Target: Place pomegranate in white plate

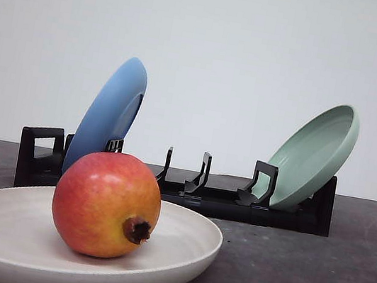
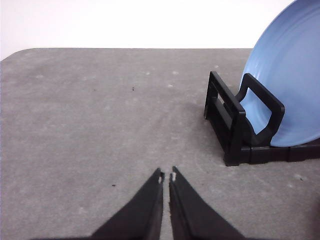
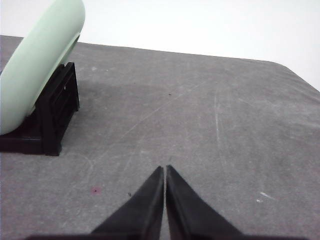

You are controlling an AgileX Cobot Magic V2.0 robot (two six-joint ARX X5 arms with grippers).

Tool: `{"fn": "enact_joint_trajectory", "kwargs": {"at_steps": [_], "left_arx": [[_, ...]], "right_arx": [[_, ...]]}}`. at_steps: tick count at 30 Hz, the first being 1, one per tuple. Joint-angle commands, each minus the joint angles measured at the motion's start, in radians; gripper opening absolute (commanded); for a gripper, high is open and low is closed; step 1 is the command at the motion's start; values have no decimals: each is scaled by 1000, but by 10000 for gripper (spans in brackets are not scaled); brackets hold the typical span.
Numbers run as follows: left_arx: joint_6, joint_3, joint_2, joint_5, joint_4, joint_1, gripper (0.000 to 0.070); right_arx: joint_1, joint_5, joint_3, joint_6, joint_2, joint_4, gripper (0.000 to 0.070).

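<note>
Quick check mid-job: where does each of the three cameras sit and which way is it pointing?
Front: low, facing forward at the pomegranate in the white plate, rack behind.
Left wrist: above the closed left hand, facing the blue plate.
Right wrist: above the closed right hand, facing the green plate.
Front shares both racked plates.

The pomegranate [image 1: 107,204] hides part of the blue plate [image 1: 109,114] and black rack [image 1: 188,188] behind it, while the white plate [image 1: 186,245] is cut off at the picture's left and bottom edges.

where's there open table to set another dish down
Bare table lies right of the white plate, before the black rack. Crowded: the pomegranate fills the plate's middle; the blue plate and green plate hold the rack's ends.
</note>
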Motion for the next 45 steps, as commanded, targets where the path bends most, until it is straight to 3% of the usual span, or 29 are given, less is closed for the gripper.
{"fn": "enact_joint_trajectory", "kwargs": {"at_steps": [1, 45], "left_arx": [[-8, -12, -2, -2, 1, 2, 0], [-8, -12, -2, -2, 1, 2, 0]], "right_arx": [[-2, 0, -4, 11, -1, 6, 0], [-2, 0, -4, 11, -1, 6, 0]]}}
